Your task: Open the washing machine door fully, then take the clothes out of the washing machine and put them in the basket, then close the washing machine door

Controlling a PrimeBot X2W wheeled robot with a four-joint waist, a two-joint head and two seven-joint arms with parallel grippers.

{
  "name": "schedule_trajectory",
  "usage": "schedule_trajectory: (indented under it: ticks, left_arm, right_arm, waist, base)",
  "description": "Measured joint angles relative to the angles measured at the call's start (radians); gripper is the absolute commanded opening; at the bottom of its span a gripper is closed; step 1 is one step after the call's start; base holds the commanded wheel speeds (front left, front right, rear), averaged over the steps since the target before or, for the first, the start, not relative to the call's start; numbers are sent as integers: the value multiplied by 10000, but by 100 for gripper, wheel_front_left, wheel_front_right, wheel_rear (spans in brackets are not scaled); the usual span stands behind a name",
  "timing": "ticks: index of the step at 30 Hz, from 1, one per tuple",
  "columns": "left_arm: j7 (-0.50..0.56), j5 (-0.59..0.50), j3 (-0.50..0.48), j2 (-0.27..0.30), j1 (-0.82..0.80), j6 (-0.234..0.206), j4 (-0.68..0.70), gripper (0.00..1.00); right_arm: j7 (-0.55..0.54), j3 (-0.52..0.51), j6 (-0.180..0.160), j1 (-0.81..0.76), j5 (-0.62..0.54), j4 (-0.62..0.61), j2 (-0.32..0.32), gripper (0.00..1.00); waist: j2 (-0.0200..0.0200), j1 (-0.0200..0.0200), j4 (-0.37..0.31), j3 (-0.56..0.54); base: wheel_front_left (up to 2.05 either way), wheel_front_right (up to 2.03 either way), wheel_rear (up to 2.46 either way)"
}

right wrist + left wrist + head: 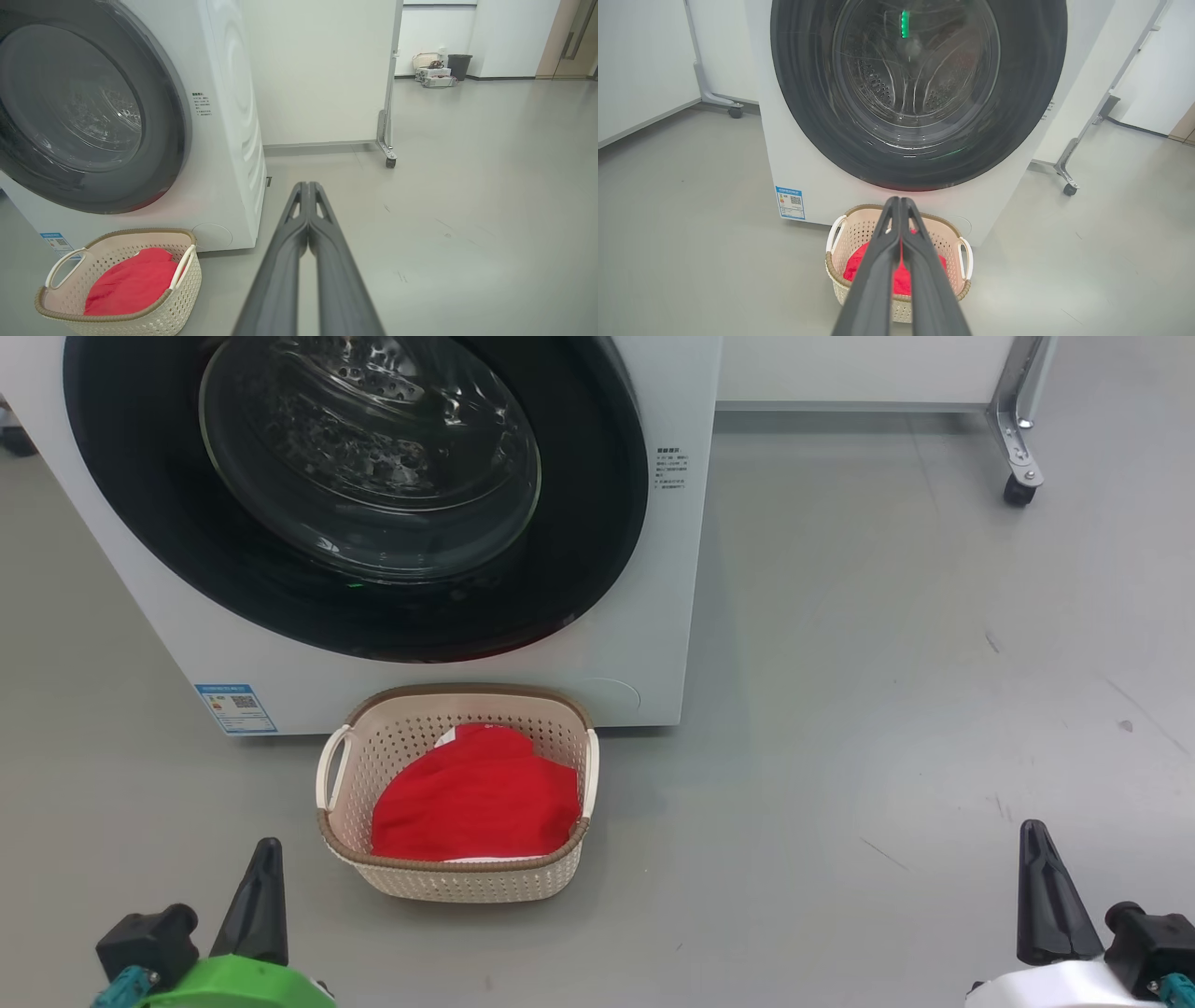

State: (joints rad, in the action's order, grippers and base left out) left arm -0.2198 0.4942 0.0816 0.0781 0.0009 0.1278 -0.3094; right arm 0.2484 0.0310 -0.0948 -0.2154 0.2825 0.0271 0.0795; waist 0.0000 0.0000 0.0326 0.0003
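Since the washing machine door point(369, 457) sits shut on the washing machine point(667, 635) and the clothes point(476, 798) lie in the basket point(457, 887) just in front of the machine, the task looks finished, nothing left that I can see. Both left end effector point(264, 868) and right end effector point(1036, 845) hang further out in front of the machine, fingers pressed together, empty. Count: one machine, one door, one basket, one red heap (garment number unclear), two end effectors.
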Motion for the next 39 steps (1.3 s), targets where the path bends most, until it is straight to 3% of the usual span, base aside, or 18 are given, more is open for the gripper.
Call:
schedule_trajectory:
  ticks: [39]
  left_arm:
    - [1404,4562,-648,-153,-71,0,117,0]
  right_arm:
    - [-1214,-387,675,818,5939,658,8,0]
  waist:
    - [0,0,-116,19]
  base:
    - [0,0,0]
